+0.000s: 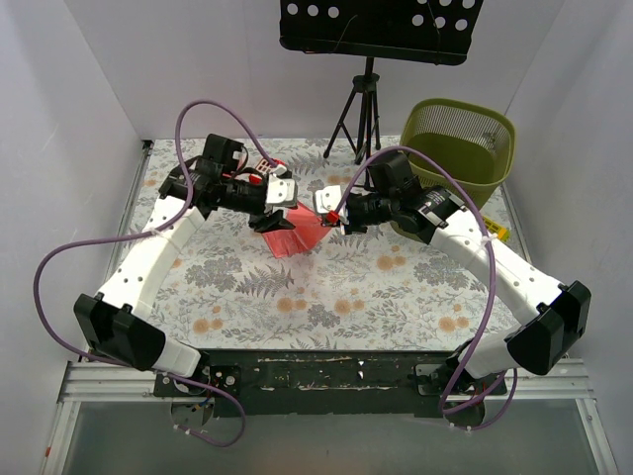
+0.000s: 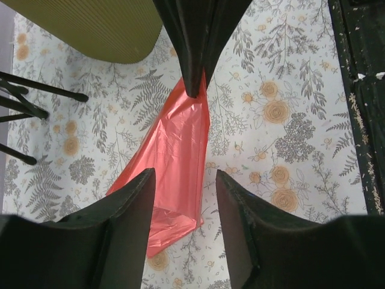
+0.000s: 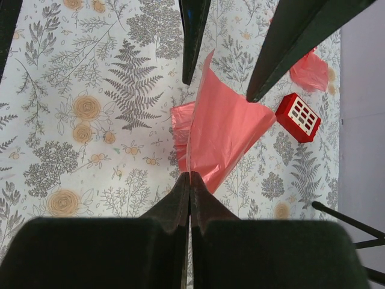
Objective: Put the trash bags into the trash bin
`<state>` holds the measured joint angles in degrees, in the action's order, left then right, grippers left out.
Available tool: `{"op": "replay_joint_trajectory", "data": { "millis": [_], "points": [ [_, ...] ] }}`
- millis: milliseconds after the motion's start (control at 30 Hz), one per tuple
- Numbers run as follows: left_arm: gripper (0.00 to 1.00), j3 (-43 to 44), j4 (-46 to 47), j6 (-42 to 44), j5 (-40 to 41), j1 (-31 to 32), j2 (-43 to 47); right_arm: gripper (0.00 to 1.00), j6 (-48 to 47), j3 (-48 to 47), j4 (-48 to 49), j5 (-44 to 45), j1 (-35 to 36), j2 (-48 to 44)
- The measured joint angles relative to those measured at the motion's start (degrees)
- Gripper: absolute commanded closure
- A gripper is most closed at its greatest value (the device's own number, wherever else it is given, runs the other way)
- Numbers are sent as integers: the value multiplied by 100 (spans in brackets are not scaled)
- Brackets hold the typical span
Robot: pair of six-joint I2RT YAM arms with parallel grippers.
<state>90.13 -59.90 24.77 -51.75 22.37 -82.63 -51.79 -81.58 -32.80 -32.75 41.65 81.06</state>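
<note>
None of the task is finished yet, as far as the views show. The olive-green trash bin (image 1: 492,166) stands at the upper right of the overhead view, and no red film is visible inside it.

One red trash bag (image 3: 225,129) is in hand near the middle of the table (image 1: 297,297). The right claw (image 3: 190,177) is pressed together on the bag's upper edge, and the sheet spreads away from the pinch down toward the floral cloth. Whether its far end rests on the table I cannot tell. The left claw (image 2: 184,174) stands apart, with one finger on either side of the bag and neither touching it.

A second crumpled red bag (image 3: 310,71) lies at the upper right of the right wrist view, just beyond a small red box with white buttons (image 3: 298,117). No claw holds it.

By my reading, the held bag has been gripped but not carried. It sits well apart from the bin, to the left of it in the overhead view. What remains is to move this bag over the rim and release it, then fetch the other one and do the same.
</note>
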Motion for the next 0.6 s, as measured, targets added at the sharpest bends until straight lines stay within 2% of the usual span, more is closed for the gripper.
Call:
{"op": "replay_joint_trajectory", "data": {
  "millis": [367, 600],
  "points": [
    [82, -402, 417, -153, 317, 72, 79, 99, 114, -7, 35, 26, 0, 0],
    [83, -496, 656, -420, 308, 107, 90, 99, 389, -20, 225, 17, 0, 59]
  ]
}}
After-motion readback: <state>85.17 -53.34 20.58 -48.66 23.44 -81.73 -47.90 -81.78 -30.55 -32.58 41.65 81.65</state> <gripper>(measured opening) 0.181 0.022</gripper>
